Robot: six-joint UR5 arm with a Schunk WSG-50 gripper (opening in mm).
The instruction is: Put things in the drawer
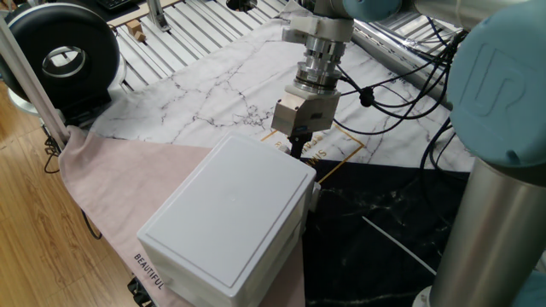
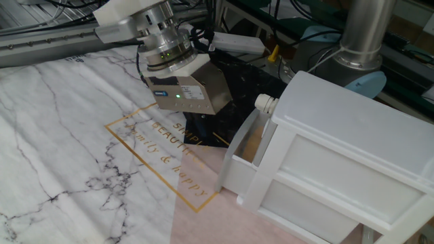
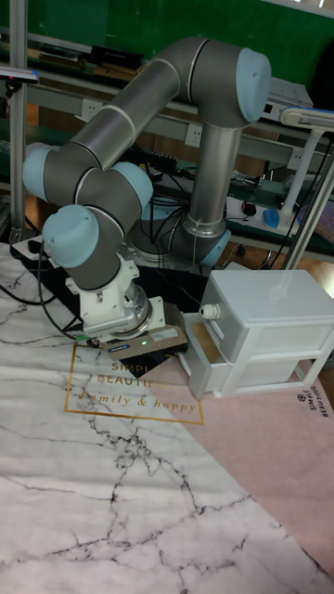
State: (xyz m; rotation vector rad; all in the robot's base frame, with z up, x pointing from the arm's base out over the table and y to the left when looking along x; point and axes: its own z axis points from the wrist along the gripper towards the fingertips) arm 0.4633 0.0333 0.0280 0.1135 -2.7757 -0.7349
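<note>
The white box (image 1: 230,217) stands on the pink cloth, and its bottom drawer (image 2: 239,150) is pulled out toward the arm. Over the drawer's wall a light-brown patch (image 2: 255,144) shows inside, most likely the wooden cube, also visible in the tall view as a light-brown patch (image 3: 206,342). My gripper (image 1: 296,145) hangs low just beside the box's far corner, to the left of the drawer's front panel (image 3: 188,348). Its dark fingers look close together, but the silver housing (image 2: 184,92) hides them in the other views.
Gold lettering (image 2: 159,152) sits on the marble mat under the gripper. A black mat (image 1: 375,230) lies beside the box, and the arm's base column (image 1: 499,213) stands at the right. A black round device (image 1: 60,55) sits at the table's far left corner.
</note>
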